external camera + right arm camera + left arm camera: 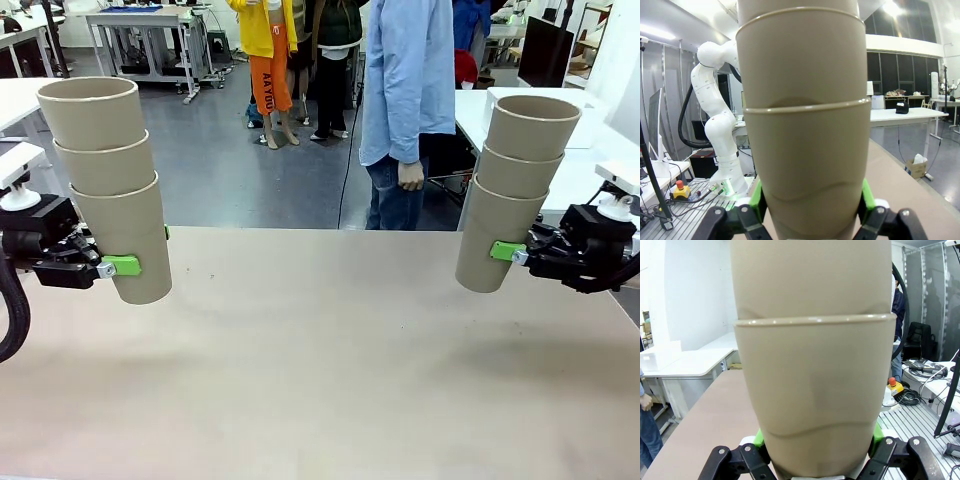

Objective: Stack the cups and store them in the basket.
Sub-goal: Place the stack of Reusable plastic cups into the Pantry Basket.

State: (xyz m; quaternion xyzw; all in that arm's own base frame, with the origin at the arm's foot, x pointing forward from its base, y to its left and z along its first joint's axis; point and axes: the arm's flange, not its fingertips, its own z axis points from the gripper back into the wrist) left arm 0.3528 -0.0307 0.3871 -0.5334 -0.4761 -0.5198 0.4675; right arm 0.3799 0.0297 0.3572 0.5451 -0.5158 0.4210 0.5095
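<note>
— Where are the cups (100, 115)?
— The left stack (108, 180) hangs above the table (320, 350) near its left edge, the right stack (515, 190) near its right edge.
— And the grippers?
— The left gripper (137, 263) pinches its stack's bottom cup. The right gripper (492, 252) does likewise.

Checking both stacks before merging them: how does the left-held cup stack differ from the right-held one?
The left stack leans its top toward the robot's left; the right stack leans toward its right. The left gripper holds one, the right gripper the other. Shared: three nested tan cups each, gripped near the base, clear of the table.
</note>
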